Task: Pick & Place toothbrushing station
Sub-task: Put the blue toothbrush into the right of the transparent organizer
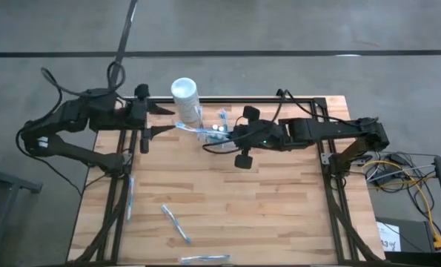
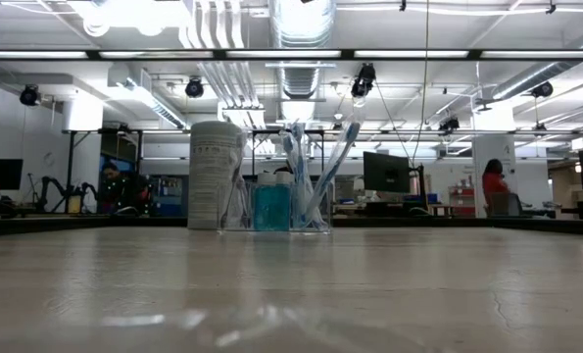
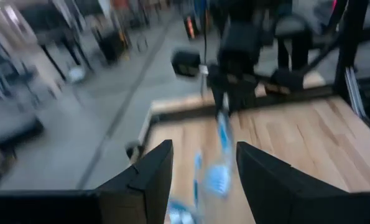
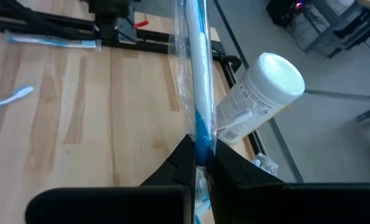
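The toothbrushing station (image 1: 214,130) stands near the table's (image 1: 279,215) upper edge, centre frame, with the white cylinder (image 1: 185,100) just left. The right gripper (image 1: 231,136) is clamped on a wrapped toothbrush (image 4: 197,74) beside it. The left gripper (image 1: 164,121), fingers apart, hovers left. Loose toothbrushes (image 1: 176,224) lie lower left; the lower right is bare wood.

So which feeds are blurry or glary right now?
Left wrist view: smeared throughout, the blue-and-white toothbrush streaked. Right wrist view: sharp on the wrapped toothbrush and the white cylindrical container. Low view: the wooden tabletop shows glare from ceiling lights, and the clear plastic holder is backlit. High view: evenly lit.
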